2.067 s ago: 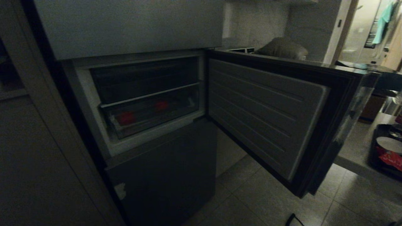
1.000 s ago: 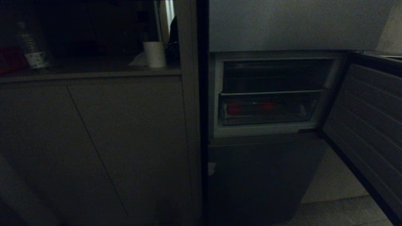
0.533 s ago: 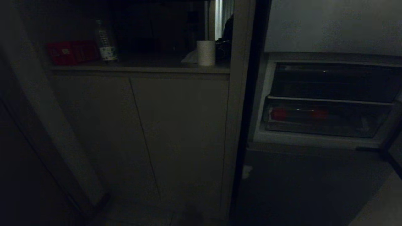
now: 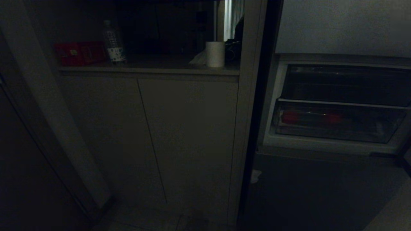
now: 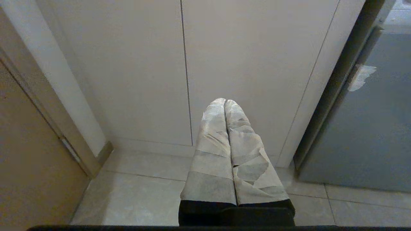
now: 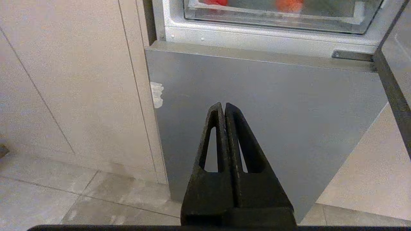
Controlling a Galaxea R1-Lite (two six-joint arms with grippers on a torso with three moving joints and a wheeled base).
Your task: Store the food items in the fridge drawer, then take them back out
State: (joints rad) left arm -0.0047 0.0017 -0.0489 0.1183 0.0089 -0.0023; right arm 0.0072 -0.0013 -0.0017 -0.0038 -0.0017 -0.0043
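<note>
No readable text; bottle (image 4: 113, 41) label and red box (image 4: 78, 53) print illegible.

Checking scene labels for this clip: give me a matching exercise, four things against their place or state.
Things:
1. food items
2. paper roll
3. left claw
4. clear bottle

Places or states:
A. shut, wrapped in pale tape, facing the cabinet doors
B. beside the red box on the dim counter
C. inside the fridge drawer, behind its see-through front
D. at the counter's end nearest the fridge

Pairs: 1-C, 2-D, 3-A, 4-B
</note>
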